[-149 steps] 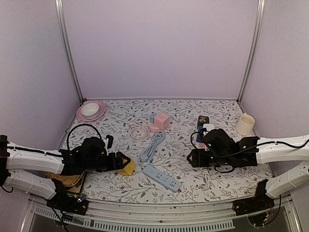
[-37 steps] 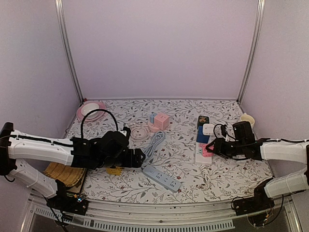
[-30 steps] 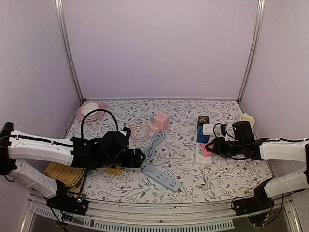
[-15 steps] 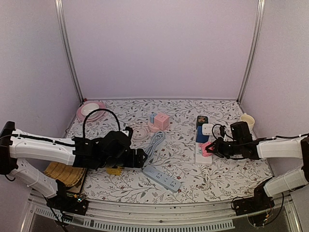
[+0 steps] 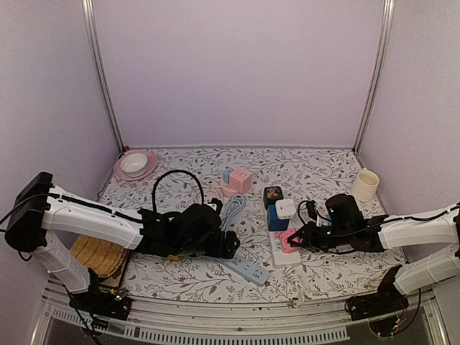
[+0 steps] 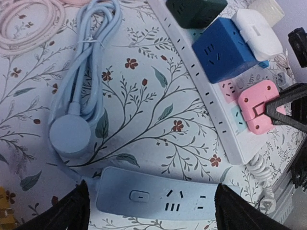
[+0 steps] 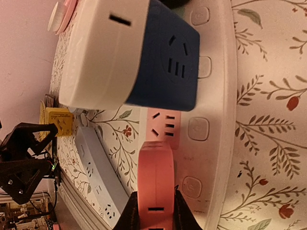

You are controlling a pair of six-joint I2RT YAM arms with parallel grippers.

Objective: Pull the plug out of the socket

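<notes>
Plug: the pink plug (image 5: 287, 239) stands on the near end of the white strip (image 5: 276, 253); that strip lies right of the middle of the table (image 5: 327, 169), close to its near edge
Right jaws: the right gripper (image 7: 154, 216) is clamped on the two flat sides of the plug, one dark finger on each side
Left jaws: the left gripper (image 6: 149, 188) is spread wide and holds nothing; it hangs over the blue strip (image 6: 144, 197), which lies at the middle of the near edge
Step in hand: judged to be the pull itself, with the grip made and the plug not clearly free
Doing it well: draw the plug straight away from the strip's face, along its pins; no twist and no rocking; the white strip lies loose and will likely lift or slide with the plug, so the free arm could press on a bare part of it; stay off the blue adapter (image 7: 163, 62), which is just beside the plug
Risk: smooth pink sides may slip between the fingers if the pull is jerked
Hidden: the pins are out of sight, so I cannot tell whether they are seated; the bottom edge of the right wrist view cuts off the right fingers; only the tips of the left fingers show
</notes>
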